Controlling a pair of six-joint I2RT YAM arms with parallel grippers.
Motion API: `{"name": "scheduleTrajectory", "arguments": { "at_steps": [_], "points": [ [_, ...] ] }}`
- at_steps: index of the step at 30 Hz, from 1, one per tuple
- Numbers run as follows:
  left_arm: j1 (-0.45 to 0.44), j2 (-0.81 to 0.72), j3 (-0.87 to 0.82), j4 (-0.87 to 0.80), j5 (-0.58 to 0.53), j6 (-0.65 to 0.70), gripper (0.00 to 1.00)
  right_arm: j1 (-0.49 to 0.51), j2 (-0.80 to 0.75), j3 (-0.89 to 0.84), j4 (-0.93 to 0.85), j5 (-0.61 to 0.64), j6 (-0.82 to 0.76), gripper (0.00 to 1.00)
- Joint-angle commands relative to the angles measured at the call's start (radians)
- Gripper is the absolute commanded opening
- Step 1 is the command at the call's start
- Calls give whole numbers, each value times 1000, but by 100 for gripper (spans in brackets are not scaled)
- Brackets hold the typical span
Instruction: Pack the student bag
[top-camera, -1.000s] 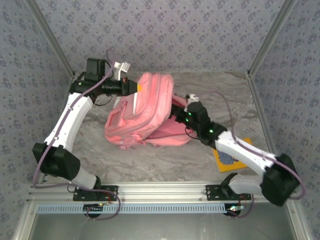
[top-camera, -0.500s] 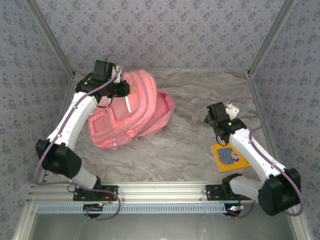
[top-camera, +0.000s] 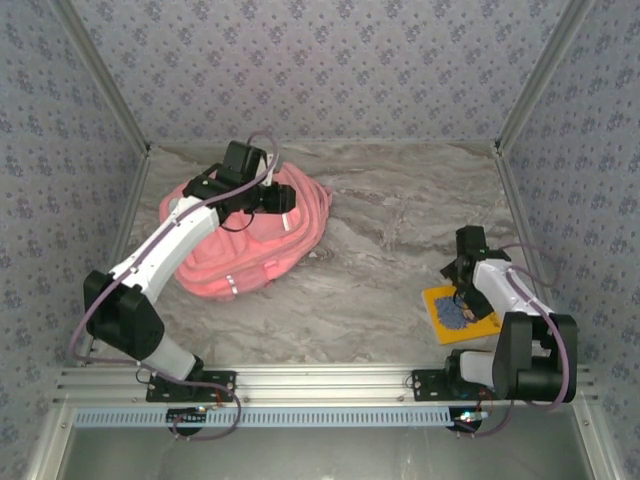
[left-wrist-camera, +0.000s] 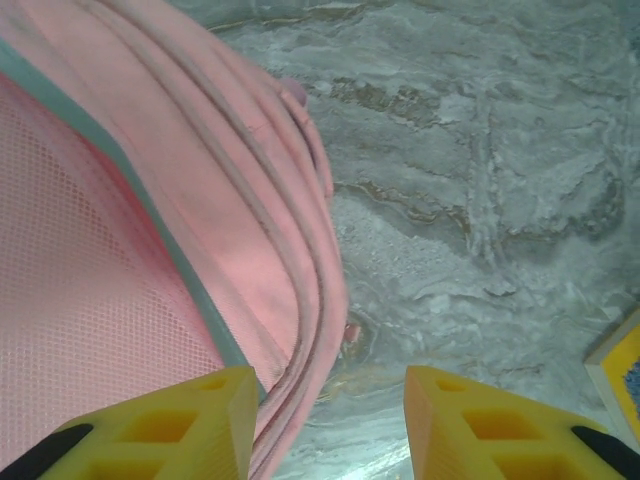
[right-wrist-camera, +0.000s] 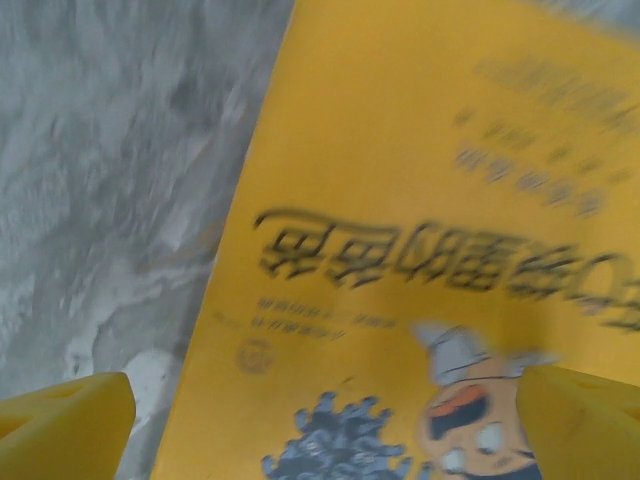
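Evidently the pick-up is in hand: the right gripper (right-wrist-camera: 325, 400) hovers, jaws apart, over the yellow booklet (right-wrist-camera: 400, 200); the left gripper (left-wrist-camera: 328, 400), likewise apart, sits at the student bag (top-camera: 250, 245) lying far left; next, pinching the booklet's edge.

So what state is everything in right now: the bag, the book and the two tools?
student bag: lying slumped on the table, left rear; zipped or not, cannot tell.
yellow book: flat on the table, cover up, outside the bag.
left tool: open, holding nothing, over the bag's edge.
right tool: open, holding nothing, over the book.
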Motion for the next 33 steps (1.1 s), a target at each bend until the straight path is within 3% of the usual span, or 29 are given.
{"name": "scheduleTrajectory", "arguments": {
  "at_steps": [1,5,11,15,18,22,27,33],
  "points": [
    [7,-77,-16,53,22,6,43,9,18,-51,157,-191,-29,99],
    [7,-82,-19,67,49,-8,43,150,17,-80,255,-247,85,96],
    [8,-74,-24,79,75,-40,37,421,93,35,311,-251,255,94],
    [8,-62,-34,96,104,-64,36,511,88,143,246,-233,235,93],
    [4,-39,-60,152,185,-131,38,485,34,181,150,-145,139,92],
    [-26,14,-90,237,290,-256,40,399,57,239,110,-38,-102,92],
    [-111,42,-158,343,318,-368,42,243,155,249,119,-48,-247,94],
    [-223,116,-224,400,276,-393,43,202,258,250,134,-128,-297,97]
  ]
}}
